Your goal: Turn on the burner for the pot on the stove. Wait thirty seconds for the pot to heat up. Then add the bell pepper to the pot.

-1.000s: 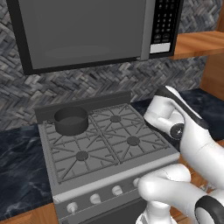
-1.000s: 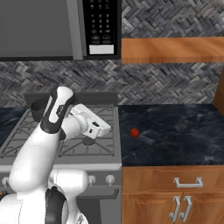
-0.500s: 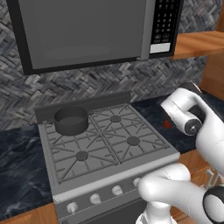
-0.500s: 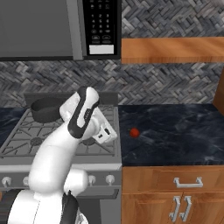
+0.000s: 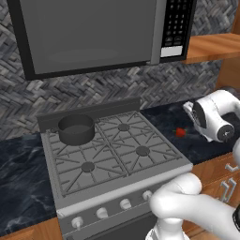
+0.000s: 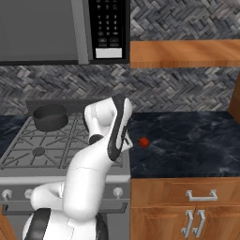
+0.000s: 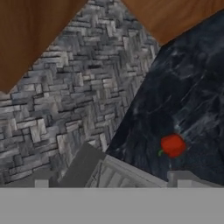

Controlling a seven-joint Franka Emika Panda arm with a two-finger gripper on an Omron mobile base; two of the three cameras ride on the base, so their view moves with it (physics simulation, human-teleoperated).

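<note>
Small bright red rounded bell pepper (image 7: pixel 173 145) lies alone on the dark marbled stone counter (image 6: pixel 197 140), just right of the grey steel gas stove (image 5: pixel 108 154) and well apart from the short dark grey round metal pot (image 5: pixel 76 129) on the rear left burner. Judgement: pepper is light, firm but smooth-skinned and rounded, so liable to roll or slip; best pinched across its widest middle, squarely from above. Gripper (image 7: pixel 113 183) sits above the stove's right edge, aimed toward the pepper; jaws spread wide, holding nothing, both fingertips (image 7: pixel 183 180) showing low in the hand view. Counter is flat, glossy, uncluttered around the pepper. Room: grey herringbone tile backsplash (image 6: pixel 187 93), grey microwave (image 5: pixel 93 33) over the stove, wooden cabinets (image 6: pixel 187 206) below.
</note>
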